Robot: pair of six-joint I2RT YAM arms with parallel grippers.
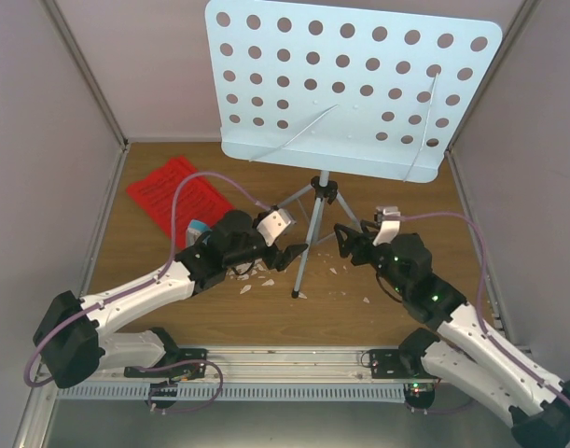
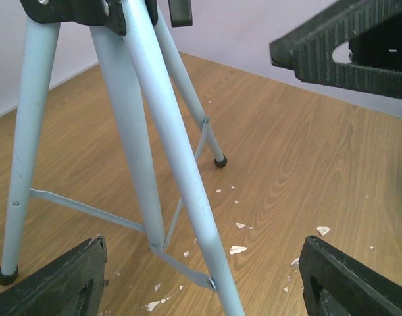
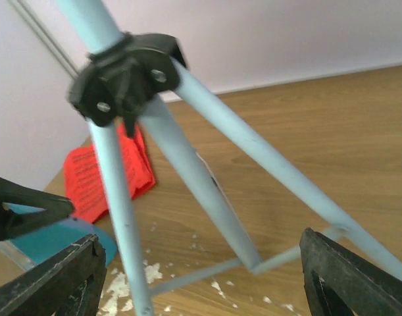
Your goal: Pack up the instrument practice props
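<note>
Left tool [image 1: 292, 254] and right tool [image 1: 344, 241] are spread; between them we see smooth pale-blue tubular tripod legs [image 1: 306, 245].

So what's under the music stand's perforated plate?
Its tripod legs standing on the table, white scraps around their feet. The plate covers the upper pole and most of the table's back edge.

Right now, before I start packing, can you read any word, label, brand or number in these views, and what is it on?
red sheet-music pages: dark printed lines, too small and blurred to read in any view.
small blue box: mostly hidden behind the left arm; no label shows.
music stand plate: punched holes only, no marking.
Nothing legible anywhere.
</note>
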